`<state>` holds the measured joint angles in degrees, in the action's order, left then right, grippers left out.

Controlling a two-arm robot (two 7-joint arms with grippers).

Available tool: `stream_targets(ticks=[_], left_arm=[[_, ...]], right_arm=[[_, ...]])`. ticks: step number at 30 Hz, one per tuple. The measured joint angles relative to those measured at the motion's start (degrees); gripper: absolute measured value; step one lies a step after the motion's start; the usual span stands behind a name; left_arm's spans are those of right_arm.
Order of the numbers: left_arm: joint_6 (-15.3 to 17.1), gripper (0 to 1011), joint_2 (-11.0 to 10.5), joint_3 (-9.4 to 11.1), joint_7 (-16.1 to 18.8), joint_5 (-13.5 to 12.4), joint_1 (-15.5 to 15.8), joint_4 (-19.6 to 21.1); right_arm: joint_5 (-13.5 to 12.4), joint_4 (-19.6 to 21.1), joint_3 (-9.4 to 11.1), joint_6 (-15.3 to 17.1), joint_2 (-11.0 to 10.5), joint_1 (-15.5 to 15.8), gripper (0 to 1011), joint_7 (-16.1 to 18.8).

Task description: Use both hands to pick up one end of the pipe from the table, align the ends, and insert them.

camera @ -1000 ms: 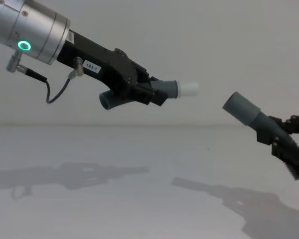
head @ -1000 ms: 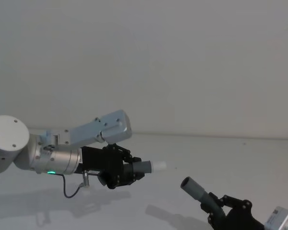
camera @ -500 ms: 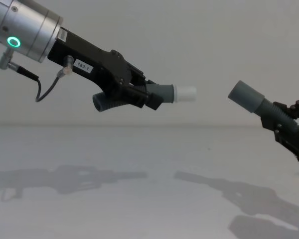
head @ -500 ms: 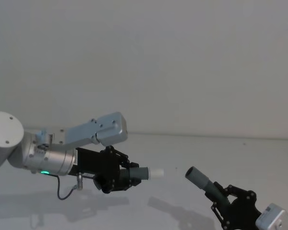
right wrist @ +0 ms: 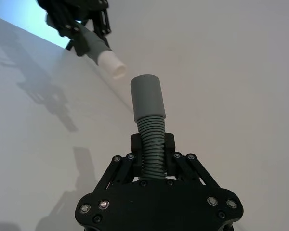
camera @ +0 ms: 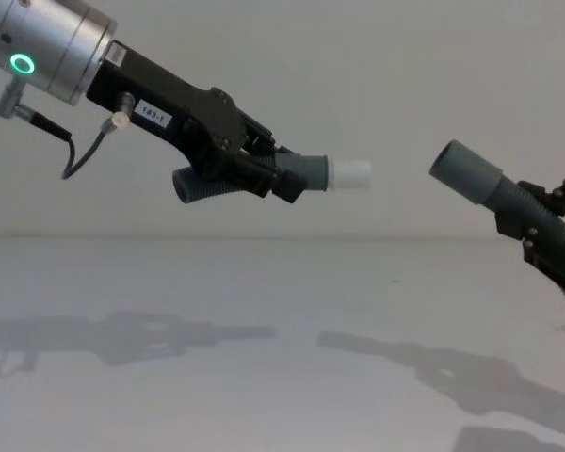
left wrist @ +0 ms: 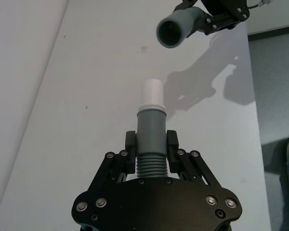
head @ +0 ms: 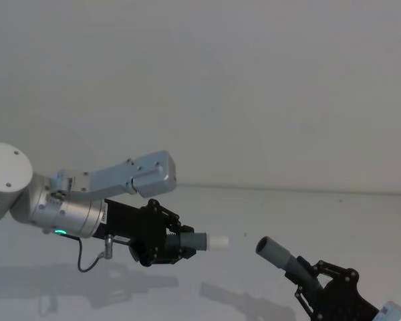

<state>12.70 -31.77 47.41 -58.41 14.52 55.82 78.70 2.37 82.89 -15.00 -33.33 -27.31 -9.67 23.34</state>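
Note:
Both pipe pieces are held in the air above the white table (camera: 264, 377). My left gripper (camera: 264, 174) (head: 177, 244) (left wrist: 151, 144) is shut on the smooth grey cuff of the piece with the narrow white tip (camera: 351, 172) (head: 219, 241) (left wrist: 151, 91). On the other side, my right gripper (camera: 537, 221) (head: 321, 284) (right wrist: 153, 144) is shut on the ribbed hose of the piece with the wide grey socket cuff (camera: 463, 169) (head: 274, 253) (right wrist: 147, 96). The two ends face each other at nearly the same height with a short gap between them, not touching. The socket's open mouth (left wrist: 172, 32) sits slightly off the tip's axis.
A plain pale wall rises behind the table's far edge (head: 287, 190). Shadows of both arms lie on the table surface (camera: 433, 367). A dark floor strip (left wrist: 279, 96) runs beside the table in the left wrist view.
The right gripper has lifted its socket piece until it is about level with the white tip. The left arm has shifted slightly down and back, and the gap stays about the same.

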Motion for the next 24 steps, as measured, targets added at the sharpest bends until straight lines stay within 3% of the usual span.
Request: stream_targets(ticks=[6, 12, 24], left_arm=[[-0.68, 332, 0.46, 0.43, -0.85, 0.31, 0.90, -1.07], [-1.12, 332, 0.75, 0.79, -1.33, 0.66, 1.47, -1.60], [-1.07, 332, 0.39, 1.33, -1.57, 1.39, 1.62, -0.90]], right_arm=[[0.16, -0.76, -0.13, -2.73, -0.34, -0.04, 234, 0.79], [1.23, -0.80, -0.11, -3.39, -0.61, 0.30, 234, 1.00], [6.92, 1.45, 0.10, 1.39, -0.64, 1.55, 234, -1.74]])
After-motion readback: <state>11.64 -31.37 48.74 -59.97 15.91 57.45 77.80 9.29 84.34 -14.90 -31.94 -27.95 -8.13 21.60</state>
